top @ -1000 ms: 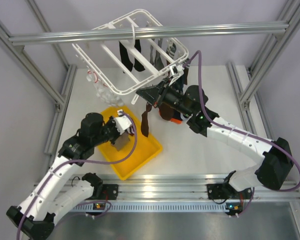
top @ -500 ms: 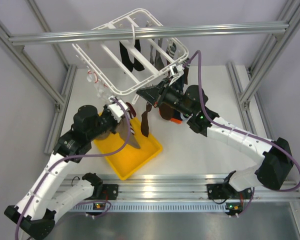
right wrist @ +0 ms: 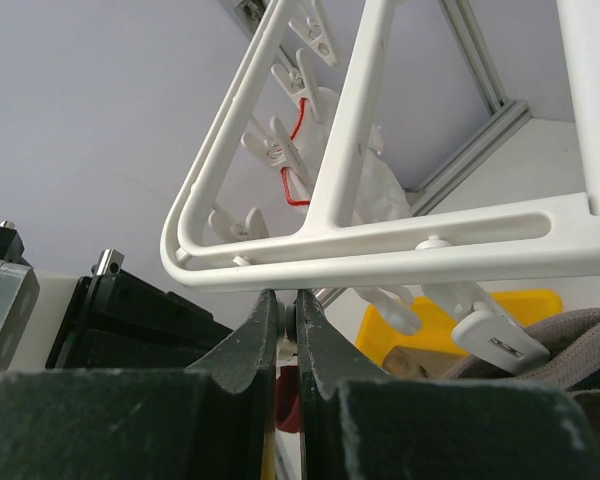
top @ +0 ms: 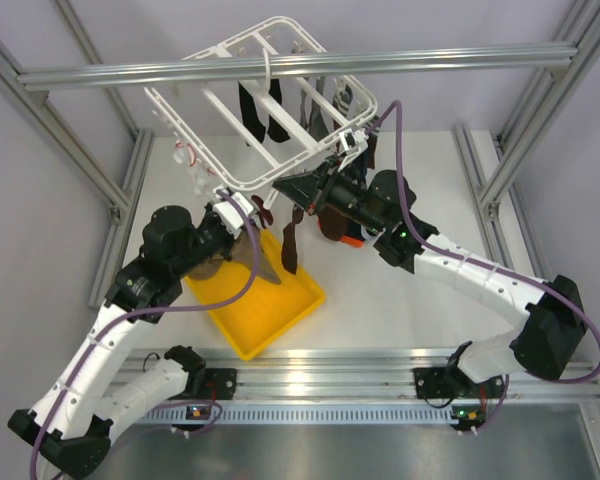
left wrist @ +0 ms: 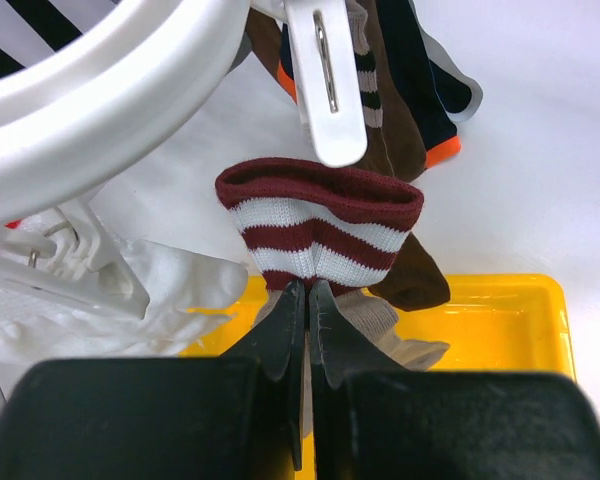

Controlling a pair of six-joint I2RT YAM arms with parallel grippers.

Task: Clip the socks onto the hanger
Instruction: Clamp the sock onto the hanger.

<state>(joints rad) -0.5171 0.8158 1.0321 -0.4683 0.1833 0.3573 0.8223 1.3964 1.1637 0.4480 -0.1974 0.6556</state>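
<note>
My left gripper point(left wrist: 308, 288) is shut on a maroon-and-white striped sock point(left wrist: 320, 225), holding its cuff up just below a white clip point(left wrist: 325, 95) of the hanger point(left wrist: 100, 95). From above, the left gripper point(top: 248, 216) sits at the near corner of the hanger point(top: 242, 184), and the sock's tail point(top: 262, 268) droops over the tray. My right gripper point(right wrist: 283, 298) is shut on a clip under the hanger's near bar point(right wrist: 400, 255). Dark socks point(top: 261, 112) hang from the frame, and a brown sock point(top: 291, 245) dangles beside the right gripper point(top: 308, 190).
A yellow tray point(top: 283, 312) lies under the left gripper with a beige sock point(left wrist: 400, 335) in it. Crumpled white material point(top: 202, 180) lies at the hanger's left. An aluminium beam point(top: 430, 60) crosses above, and frame posts stand on both sides.
My left arm has lifted the striped sock out of the tray, up and back to the hanger's near corner. The right arm has stayed still.
</note>
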